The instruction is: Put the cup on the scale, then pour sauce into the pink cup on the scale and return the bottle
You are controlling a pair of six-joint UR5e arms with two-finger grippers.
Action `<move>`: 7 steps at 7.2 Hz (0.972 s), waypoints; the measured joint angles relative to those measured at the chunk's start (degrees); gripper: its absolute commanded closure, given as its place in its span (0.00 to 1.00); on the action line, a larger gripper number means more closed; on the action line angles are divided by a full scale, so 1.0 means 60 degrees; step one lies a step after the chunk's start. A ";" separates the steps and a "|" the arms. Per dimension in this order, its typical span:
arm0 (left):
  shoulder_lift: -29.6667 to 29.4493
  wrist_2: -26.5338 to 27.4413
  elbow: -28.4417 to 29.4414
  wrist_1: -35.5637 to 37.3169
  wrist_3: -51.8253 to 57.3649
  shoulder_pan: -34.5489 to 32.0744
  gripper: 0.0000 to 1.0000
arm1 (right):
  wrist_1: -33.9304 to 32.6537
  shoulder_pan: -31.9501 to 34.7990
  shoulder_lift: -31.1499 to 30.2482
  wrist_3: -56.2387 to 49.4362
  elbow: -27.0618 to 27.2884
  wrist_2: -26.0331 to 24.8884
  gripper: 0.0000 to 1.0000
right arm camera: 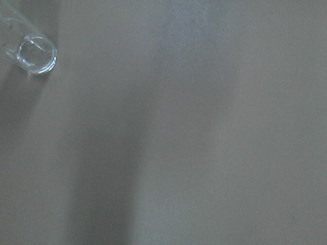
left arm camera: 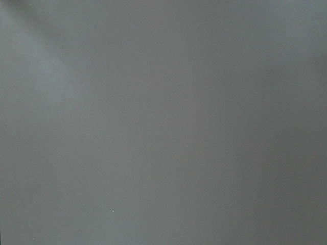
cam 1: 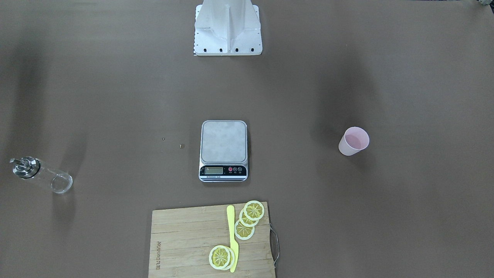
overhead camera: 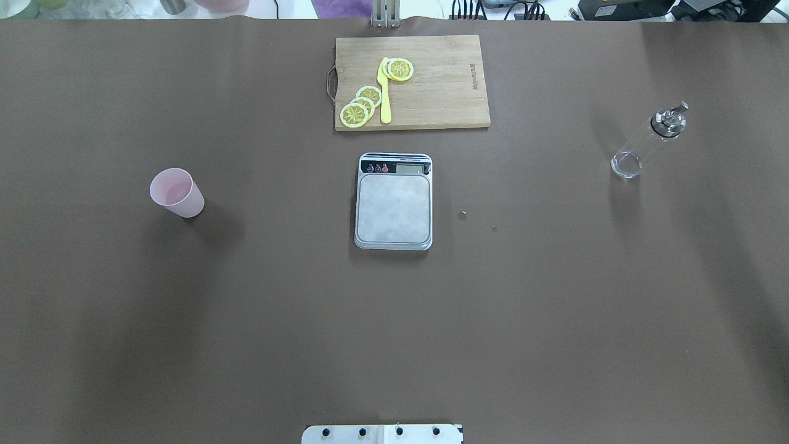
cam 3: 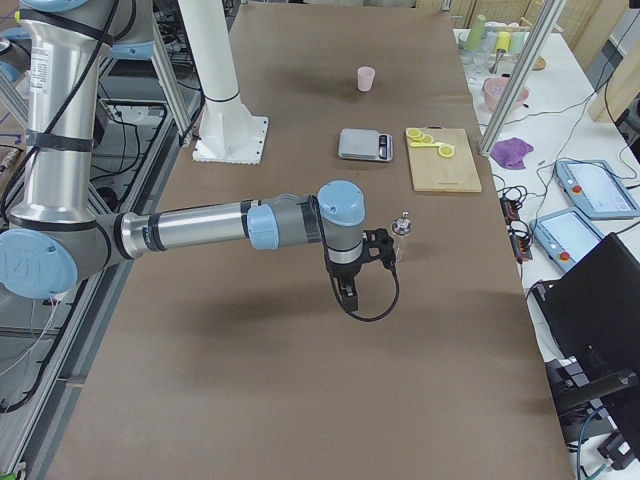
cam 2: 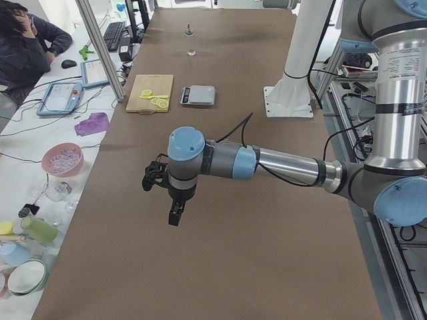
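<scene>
Jaws: state indiscernible, both sides; bottle (overhead camera: 648,142) upright, axis vertical, spout away from scale (overhead camera: 393,206).

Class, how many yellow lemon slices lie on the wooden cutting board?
5 yellow lemon slices, all on the wooden cutting board: three fanned on one side of the yellow plastic knife, two overlapping on its other side. Any stacked underneath would be hidden.

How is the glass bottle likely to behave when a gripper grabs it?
The bottle stands upright, tall and narrow, so it probably tips if nudged near the cap. Its clear, smooth wall looks slippery and likely fragile.
</scene>
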 measured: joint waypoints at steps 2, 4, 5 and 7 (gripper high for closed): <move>-0.0224 0.0007 0.0154 -0.0765 -0.0027 0.0009 0.01 | 0.0247 0.0002 -0.0007 0.0043 -0.0076 0.0104 0.00; -0.0286 0.0017 0.0789 -0.2160 -0.0065 0.0014 0.01 | 0.0319 0.0009 -0.0068 -0.0007 -0.0163 0.0241 0.00; -0.0235 0.0009 0.0929 -0.2407 -0.0019 0.0014 0.01 | 0.0444 0.0005 -0.0071 -0.0011 -0.0177 0.0277 0.00; -0.0166 -0.0005 0.0998 -0.2769 -0.0059 0.0014 0.01 | 0.0673 -0.0059 0.0063 0.0046 -0.0193 0.0318 0.00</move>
